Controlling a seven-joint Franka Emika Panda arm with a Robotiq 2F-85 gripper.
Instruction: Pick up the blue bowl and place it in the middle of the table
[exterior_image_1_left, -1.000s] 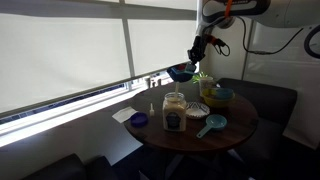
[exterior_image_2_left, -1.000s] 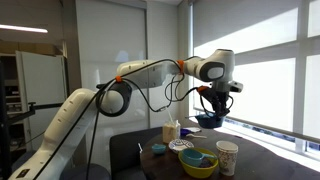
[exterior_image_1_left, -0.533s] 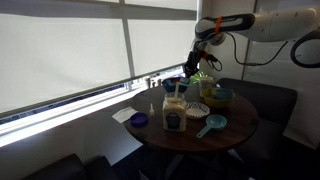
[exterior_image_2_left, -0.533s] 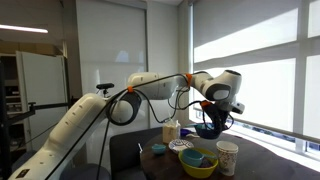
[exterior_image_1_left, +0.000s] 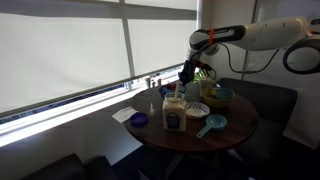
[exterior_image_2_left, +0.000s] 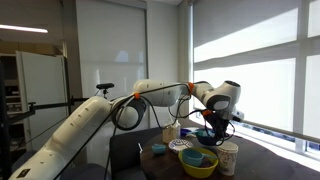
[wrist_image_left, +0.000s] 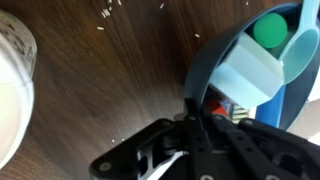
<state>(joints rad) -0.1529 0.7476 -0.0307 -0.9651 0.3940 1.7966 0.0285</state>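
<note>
My gripper (exterior_image_1_left: 185, 76) is shut on the rim of the blue bowl (wrist_image_left: 204, 66) and holds it low over the round brown table (exterior_image_1_left: 235, 130), just behind the glass jar (exterior_image_1_left: 173, 114). In the wrist view the jaws (wrist_image_left: 196, 108) pinch the dark blue rim, and the bowl holds a light blue block (wrist_image_left: 245, 72) and a green ball (wrist_image_left: 268, 28). In an exterior view the gripper (exterior_image_2_left: 206, 128) and the bowl (exterior_image_2_left: 205, 138) hang close above the table, behind the dishes.
A yellow-green bowl (exterior_image_1_left: 218, 96), a patterned dish (exterior_image_1_left: 196, 110), a teal dish with a handle (exterior_image_1_left: 212, 124) and a small blue lid (exterior_image_1_left: 138, 120) share the table. A paper cup (exterior_image_2_left: 228, 157) stands near its edge. A white round object (wrist_image_left: 10, 80) lies left of the bowl.
The arm has come down with the blue bowl, from well above the table to just over it behind the jar. The grip has not changed.
</note>
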